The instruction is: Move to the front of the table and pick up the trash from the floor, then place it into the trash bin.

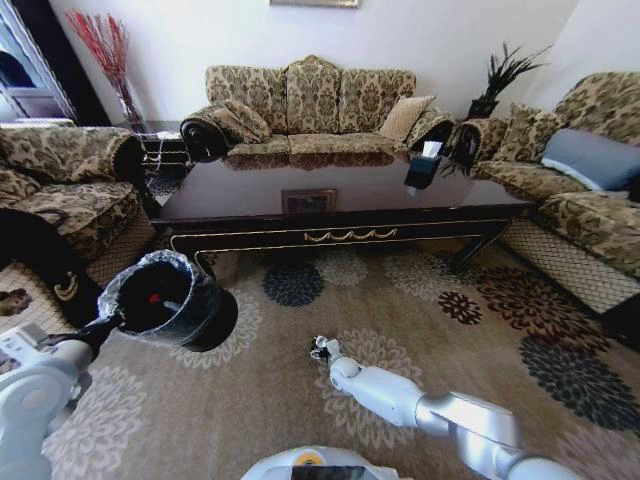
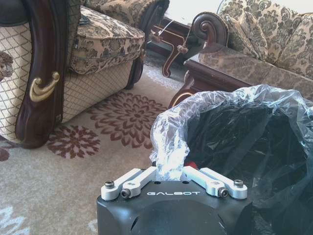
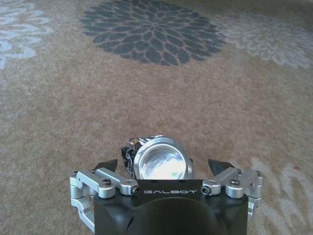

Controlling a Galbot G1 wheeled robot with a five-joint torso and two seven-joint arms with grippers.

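My left gripper point(image 1: 106, 324) is shut on the rim of the trash bin point(image 1: 170, 300), a black bucket with a crinkly clear liner, and holds it off the floor at my left. In the left wrist view its fingers point(image 2: 146, 177) pinch the liner at the trash bin's point(image 2: 234, 147) rim. A red cap point(image 1: 155, 298) shows inside. My right gripper point(image 1: 322, 349) is low over the floor point(image 1: 430, 330) in front of the table point(image 1: 340, 200). Its jaws stand open on either side of the trash, a small round silvery piece point(image 3: 161, 164) lying on the carpet.
Patterned sofas ring the table: one behind it point(image 1: 310, 105), one at the left point(image 1: 60, 180), one at the right point(image 1: 580, 170). A dark tissue box point(image 1: 424, 166) stands on the tabletop. Open carpet lies between me and the table.
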